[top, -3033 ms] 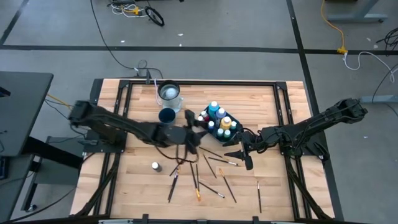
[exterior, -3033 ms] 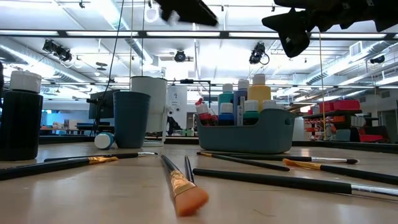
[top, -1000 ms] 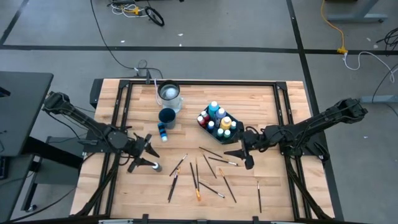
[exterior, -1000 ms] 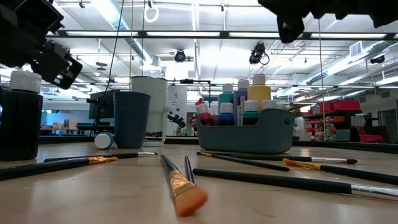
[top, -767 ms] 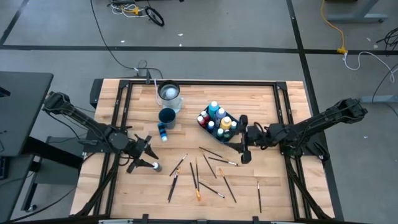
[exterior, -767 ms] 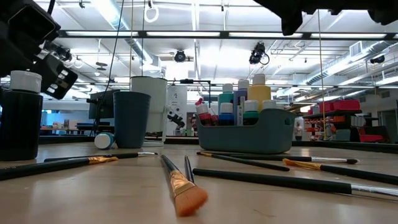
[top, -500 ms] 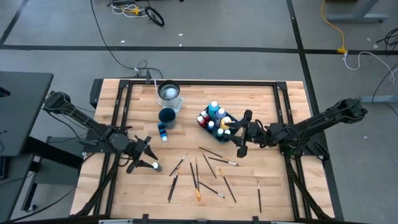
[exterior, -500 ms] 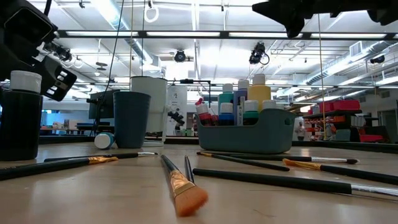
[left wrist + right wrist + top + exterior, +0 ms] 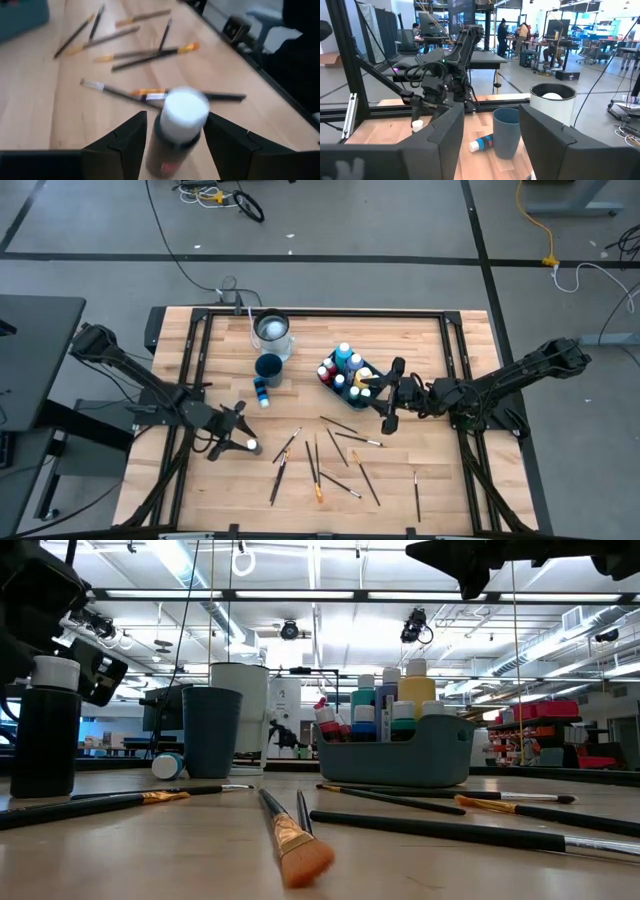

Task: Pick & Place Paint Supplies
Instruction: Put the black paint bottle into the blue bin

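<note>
A dark paint bottle with a white cap (image 9: 251, 447) stands upright on the table near its left edge. My left gripper (image 9: 237, 439) is open, one finger on either side of the bottle's upper part (image 9: 180, 120). My right gripper (image 9: 388, 395) hangs open and level above the table, beside the tray (image 9: 372, 393) that holds several upright paint bottles (image 9: 345, 365). Nothing is between its fingers (image 9: 490, 150). Several brushes (image 9: 320, 455) lie flat on the table's near middle. A blue bottle (image 9: 261, 392) lies on its side by the blue cup (image 9: 268, 366). My left gripper has its open fingers (image 9: 125, 145) level with the upright bottle's shoulder and cap (image 9: 182, 107), coming from the table's left side. Whether either finger touches the bottle I cannot tell. The bottle stands on the table.
A white container (image 9: 272, 330) stands behind the blue cup at the far middle. In the low view the brushes (image 9: 290, 835) lie in front of the tray (image 9: 395, 755). Bare wood lies at the table's far left and near right.
My left gripper has sunk toward the near edge, and the dark bottle now stands between its fingers. The bottle has slid a little along the table and stays upright. My right gripper has turned at the wrist, swinging from the brushes toward the tray, and stays open.
</note>
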`<state>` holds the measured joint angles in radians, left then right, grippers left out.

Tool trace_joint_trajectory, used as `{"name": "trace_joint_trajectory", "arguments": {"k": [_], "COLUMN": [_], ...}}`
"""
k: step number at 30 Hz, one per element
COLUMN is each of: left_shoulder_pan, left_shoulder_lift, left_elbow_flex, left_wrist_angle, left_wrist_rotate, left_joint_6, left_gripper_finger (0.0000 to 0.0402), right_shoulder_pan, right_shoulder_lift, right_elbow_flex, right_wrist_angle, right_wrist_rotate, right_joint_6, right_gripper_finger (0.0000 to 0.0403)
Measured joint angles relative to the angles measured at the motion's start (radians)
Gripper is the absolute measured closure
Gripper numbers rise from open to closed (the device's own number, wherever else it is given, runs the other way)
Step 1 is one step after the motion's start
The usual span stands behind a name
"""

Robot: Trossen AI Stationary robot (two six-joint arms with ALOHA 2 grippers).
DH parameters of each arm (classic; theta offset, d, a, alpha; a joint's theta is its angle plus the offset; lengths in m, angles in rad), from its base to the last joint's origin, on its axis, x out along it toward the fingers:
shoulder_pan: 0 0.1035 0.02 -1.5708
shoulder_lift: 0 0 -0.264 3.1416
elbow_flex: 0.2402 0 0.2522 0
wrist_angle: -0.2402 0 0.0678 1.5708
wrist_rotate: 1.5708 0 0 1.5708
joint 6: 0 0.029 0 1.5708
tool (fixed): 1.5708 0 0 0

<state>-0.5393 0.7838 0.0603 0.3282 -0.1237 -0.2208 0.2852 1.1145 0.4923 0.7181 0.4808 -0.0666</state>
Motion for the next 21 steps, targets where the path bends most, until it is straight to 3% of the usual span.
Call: {"name": "trace_joint_trajectory", "arguments": {"k": [11, 18, 21], "left_shoulder_pan": [0.0, 0.0, 0.0], "left_shoulder_lift": [0.115, 0.119, 0.119], "left_elbow_flex": [0.001, 0.005, 0.018], "left_wrist_angle": [0.096, 0.165, 0.218], "left_wrist_rotate": [-0.045, -0.063, -0.119], "left_joint_6": [0.042, 0.106, 0.163], "left_gripper_finger": [0.02, 0.0274, 0.0276], "right_shoulder_pan": [0.0, 0.0, 0.0], "right_shoulder_lift": [0.0, 0.0, -0.001], "right_elbow_flex": [0.0, 0.0, 0.0], "right_wrist_angle": [0.0, 0.0, 0.0], "right_wrist_rotate": [0.0, 0.0, 0.0], "right_joint_6": [0.005, 0.005, 0.005], "right_gripper_finger": [0.0213, 0.0213, 0.0213]}}
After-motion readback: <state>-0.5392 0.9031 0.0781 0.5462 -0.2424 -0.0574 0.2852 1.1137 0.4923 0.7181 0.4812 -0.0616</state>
